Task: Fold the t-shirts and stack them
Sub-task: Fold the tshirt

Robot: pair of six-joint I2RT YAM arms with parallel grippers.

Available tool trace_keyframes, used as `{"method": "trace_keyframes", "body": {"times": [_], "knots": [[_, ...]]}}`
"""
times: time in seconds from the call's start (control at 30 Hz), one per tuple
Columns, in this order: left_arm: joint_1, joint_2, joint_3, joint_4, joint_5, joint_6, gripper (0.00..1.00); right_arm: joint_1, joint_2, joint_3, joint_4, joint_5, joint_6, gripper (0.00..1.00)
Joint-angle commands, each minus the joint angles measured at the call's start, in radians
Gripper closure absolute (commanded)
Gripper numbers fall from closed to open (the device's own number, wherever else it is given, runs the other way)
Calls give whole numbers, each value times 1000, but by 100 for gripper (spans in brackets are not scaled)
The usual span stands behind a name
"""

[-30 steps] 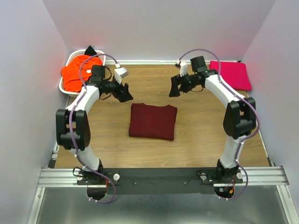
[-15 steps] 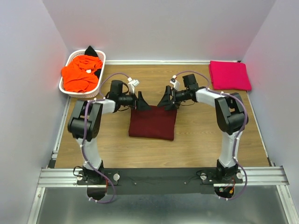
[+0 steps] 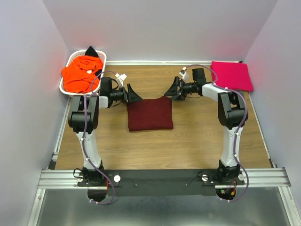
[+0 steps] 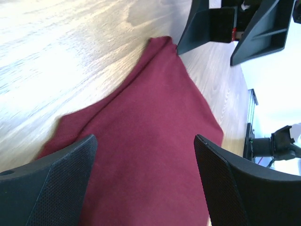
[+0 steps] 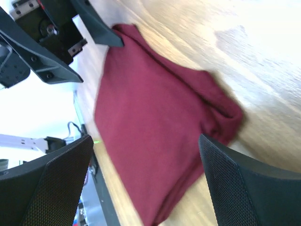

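A dark maroon t-shirt (image 3: 149, 114) lies folded into a rough square mid-table. Both grippers hover just beyond its far edge, tips pointing inward at each other. My left gripper (image 3: 133, 96) is open off the far left corner. My right gripper (image 3: 171, 90) is open off the far right corner. In the left wrist view the maroon cloth (image 4: 141, 155) fills the space under my open left gripper (image 4: 145, 139), and nothing is pinched. The right wrist view shows the shirt (image 5: 155, 127) below my open right gripper (image 5: 146, 139). A folded bright pink t-shirt (image 3: 231, 75) lies at the back right.
A white lattice basket (image 3: 69, 60) stands at the back left and holds a crumpled orange shirt (image 3: 81, 75) and a black one (image 3: 91, 51). White walls enclose the table on three sides. Bare wood shows in front of the maroon shirt.
Both arms came down from above to the maroon shirt's far corners, then drew slightly back and apart. The shirt now looks squarer and sits a little farther back and left.
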Motion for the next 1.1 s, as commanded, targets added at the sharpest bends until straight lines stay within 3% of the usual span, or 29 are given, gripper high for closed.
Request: {"method": "trace_keyframes", "body": {"times": [0.0, 0.07, 0.2, 0.37, 0.5, 0.6, 0.7, 0.83, 0.97, 1.07], "knots": [[7, -209, -60, -79, 15, 56, 8, -4, -130, 22, 7, 20, 54, 0], [-12, -316, -134, -79, 17, 45, 8, 8, -186, -3, 14, 3, 109, 0], [-63, -386, -240, -19, 17, -24, 8, 80, -221, -90, 72, -23, 187, 0], [-68, -302, -306, 85, 7, -34, 8, 169, -129, -154, 163, -32, 244, 0], [-25, -179, -299, 82, -2, 8, 8, 166, -31, -176, 169, -20, 194, 0], [17, -98, -273, 59, -14, 34, 8, 146, 15, -197, 168, 15, 123, 0], [29, -59, -222, -80, 3, 107, 8, 117, 28, -199, 154, 37, 76, 0], [32, -197, -205, -276, 52, 291, 8, 95, -90, -194, 131, -20, 88, 0], [8, -389, -288, -295, 128, 286, 9, 121, -205, -219, 131, -58, 123, 0], [-55, -440, -352, -282, 159, 249, 11, 163, -253, -246, 138, -66, 186, 0]]}}
